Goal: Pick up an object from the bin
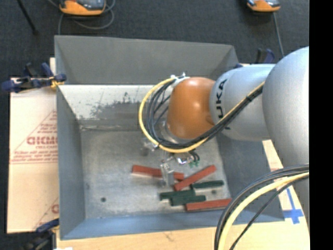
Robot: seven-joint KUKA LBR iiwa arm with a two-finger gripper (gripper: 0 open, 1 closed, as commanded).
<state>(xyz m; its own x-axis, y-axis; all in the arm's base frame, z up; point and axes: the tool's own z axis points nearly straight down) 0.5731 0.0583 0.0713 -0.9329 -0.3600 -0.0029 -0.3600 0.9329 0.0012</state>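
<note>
My gripper (168, 173) hangs below the orange wrist cover, low over the bin floor near its middle. Directly to its left lies a flat red bar (146, 171), whose right end reaches the gripper. On its right a second red bar (196, 174) lies tilted, and beneath that a dark green bar (201, 185). Whether the gripper touches the left red bar is hidden by its own body.
More bars lie toward the front right of the bin: a dark green one (181, 197) and a red one (208, 205). The arm and its cable loops cover the bin's right side. The bin's left half has bare floor.
</note>
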